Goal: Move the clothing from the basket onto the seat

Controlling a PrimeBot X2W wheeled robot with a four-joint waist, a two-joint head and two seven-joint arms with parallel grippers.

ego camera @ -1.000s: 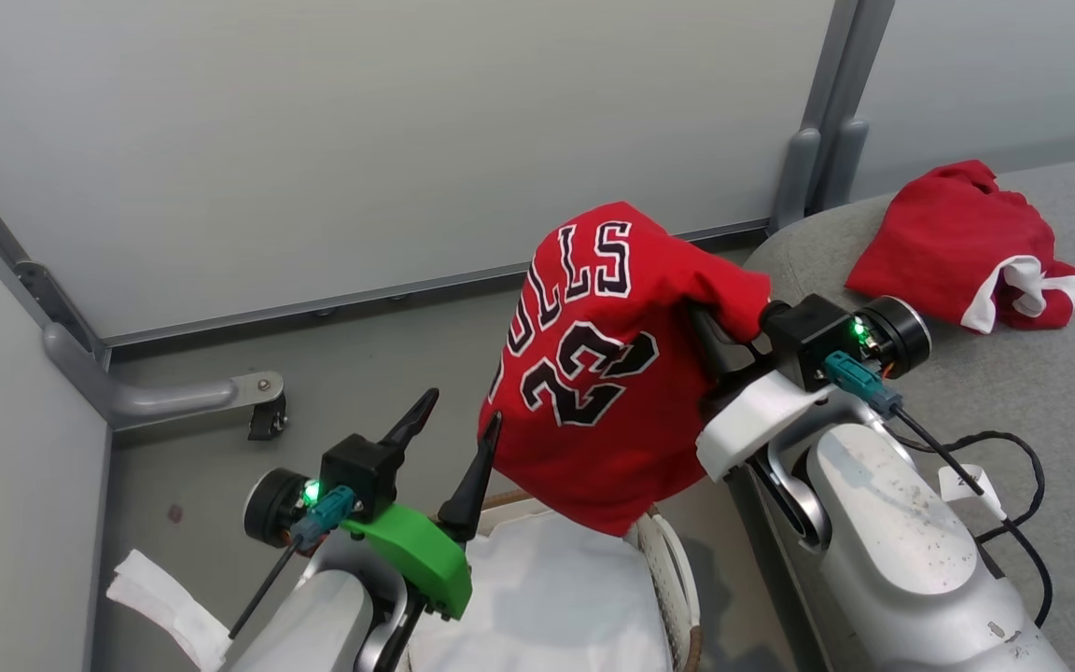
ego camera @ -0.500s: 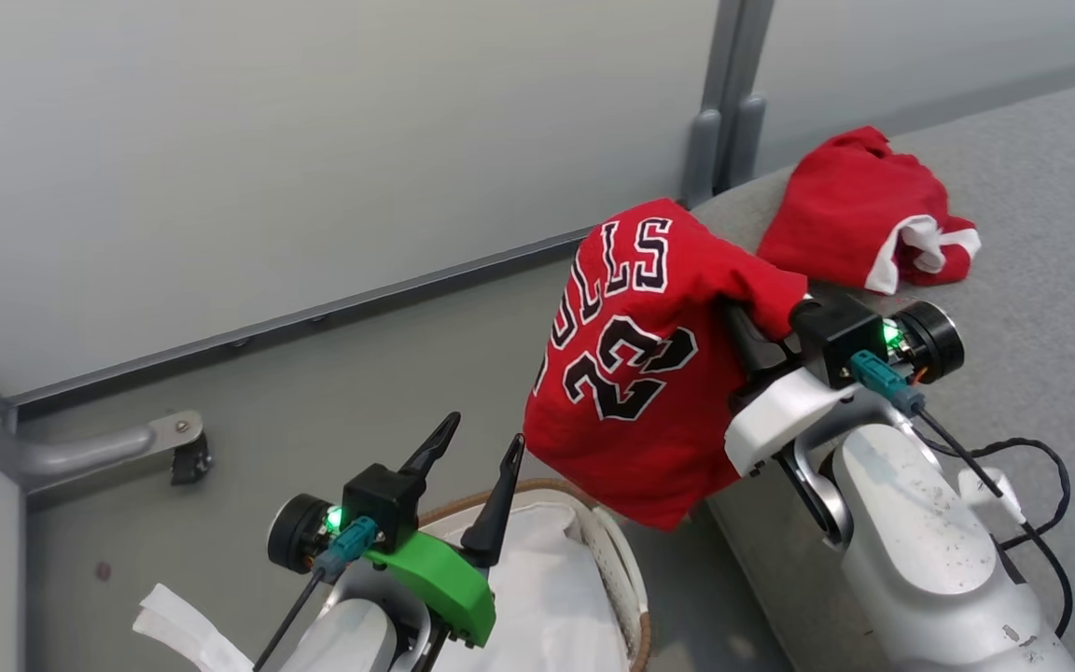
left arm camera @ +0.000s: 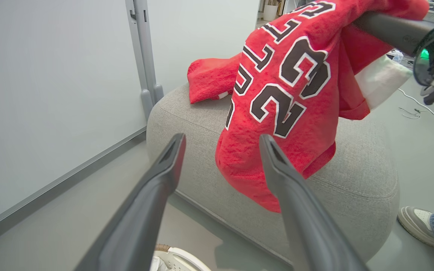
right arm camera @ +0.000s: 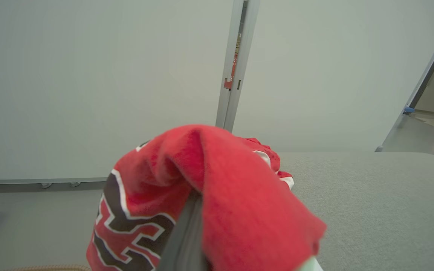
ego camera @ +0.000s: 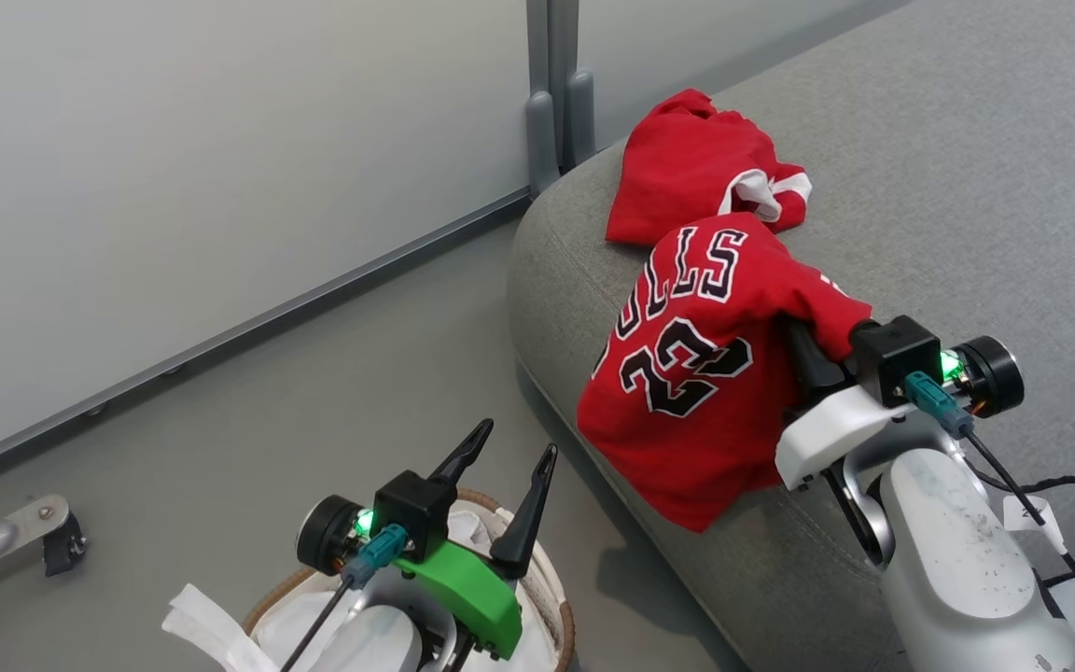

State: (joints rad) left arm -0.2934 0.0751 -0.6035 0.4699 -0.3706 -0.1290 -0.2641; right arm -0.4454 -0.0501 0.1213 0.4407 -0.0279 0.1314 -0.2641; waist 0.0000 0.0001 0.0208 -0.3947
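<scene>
- The jersey (ego camera: 691, 369), bright red, hangs at centre right of the head view. It is bunched at its top where the right claw (ego camera: 813, 366) holds it.
- It sags from upper right to lower left. Its upper part is over the seat (ego camera: 967, 187), and its lower hem hangs past the seat's rounded near corner, towards the floor (ego camera: 314, 392).
- We judge that the coming move turns on this. The bare grey cushion lies up and to the right of the claw, so the cloth wants carrying further that way before release, or the hem may drag it off the edge.
- The right claw's fingers are mostly buried in the cloth. In the right wrist view they read as one dark bar, pressed together on a fold of the jersey.
- The writing is in black letters with white outlines. "ULLS" sits above "23", tilted, and the first letter is lost in a fold. In the left wrist view the "23" appears tilted.
- The plain red garment (ego camera: 687, 173), with white trim, lies crumpled on the seat just beyond the jersey, near the top centre of the head view.
- The left claw (ego camera: 519, 439) is at bottom centre, with its fingers spread wide and nothing between them. It hovers over the basket (ego camera: 567, 627), well apart from the jersey, so the right arm is the nearer one.
- A small white tag (ego camera: 1027, 511) on the right arm's cable carries a mark that we cannot read.
- Further out, a grey wall post (ego camera: 551, 93) stands at the top centre of the head view.
- A person's shoe (left arm camera: 416, 220) is at the lower right of the left wrist view.
</scene>
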